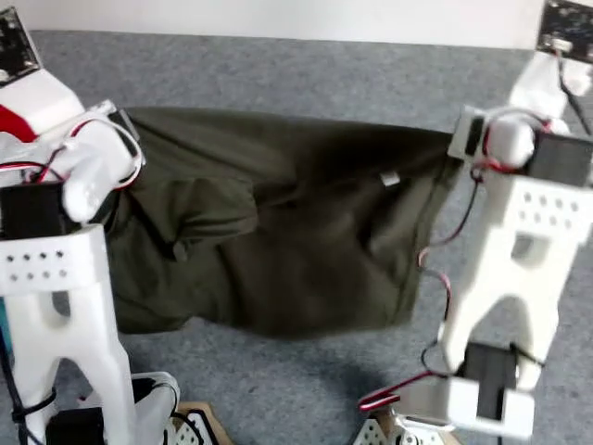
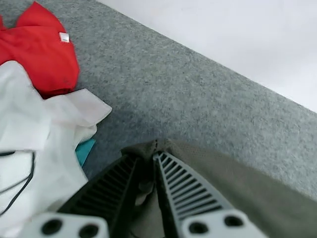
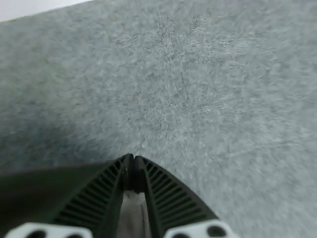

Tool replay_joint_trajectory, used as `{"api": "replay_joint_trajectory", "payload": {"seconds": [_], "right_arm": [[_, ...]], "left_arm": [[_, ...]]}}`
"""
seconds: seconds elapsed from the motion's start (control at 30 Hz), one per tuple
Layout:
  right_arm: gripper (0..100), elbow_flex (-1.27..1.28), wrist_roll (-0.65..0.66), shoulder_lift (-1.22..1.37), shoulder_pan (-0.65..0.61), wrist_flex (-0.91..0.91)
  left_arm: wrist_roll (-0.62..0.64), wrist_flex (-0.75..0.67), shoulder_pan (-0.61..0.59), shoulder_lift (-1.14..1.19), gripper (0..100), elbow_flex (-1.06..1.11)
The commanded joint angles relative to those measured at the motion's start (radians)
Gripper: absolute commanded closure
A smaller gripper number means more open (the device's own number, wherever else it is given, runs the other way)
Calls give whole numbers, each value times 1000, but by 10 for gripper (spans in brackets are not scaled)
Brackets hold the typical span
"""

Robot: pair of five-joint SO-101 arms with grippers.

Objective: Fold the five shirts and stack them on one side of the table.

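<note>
Two arms hold an olive shirt stretched between them over the grey table, one at each end of its far edge. The hold looks meant to draw the cloth flat and square before the first fold.

The left gripper has its ribbed fingers pressed together on a corner of the olive fabric, a small peak of cloth pinched up between the tips. The right gripper does the same at the opposite end, its fingers closed tight on a thin dark edge of the garment, well above the table.

From the high view the shirt hangs over the middle of the table, between the two arms. Its far edge runs nearly straight from one grip to the other. The near edge is uneven, and one sleeve is doubled over the body on the left arm's side, where the cloth is rumpled. A small white label shows near the right arm's end. The fabric looks soft and limp, and it is likely to sag or bunch wherever it is not held.

Beside the left arm, a red shirt and a white shirt lie in a loose heap, with a scrap of teal cloth poking out beneath the white one. All of these look unfolded, so by this showing the task is at an early stage.
</note>
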Motion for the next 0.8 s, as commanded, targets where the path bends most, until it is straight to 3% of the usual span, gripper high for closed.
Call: {"api": "replay_joint_trajectory", "payload": {"seconds": [0.0,0.17,0.37,0.5,0.77], "right_arm": [[993,39,11,71,8,-179],[989,71,11,180,7,-357],[899,70,11,232,-13,-380],[925,71,-17,209,-15,-355],[932,136,-9,51,-90,-130]], "left_arm": [[-9,-192,7,1,989,99],[-17,-364,12,2,945,263],[-57,-482,4,1,710,423],[-63,-453,-28,-8,681,424],[-64,-158,-74,-10,681,427]]}}
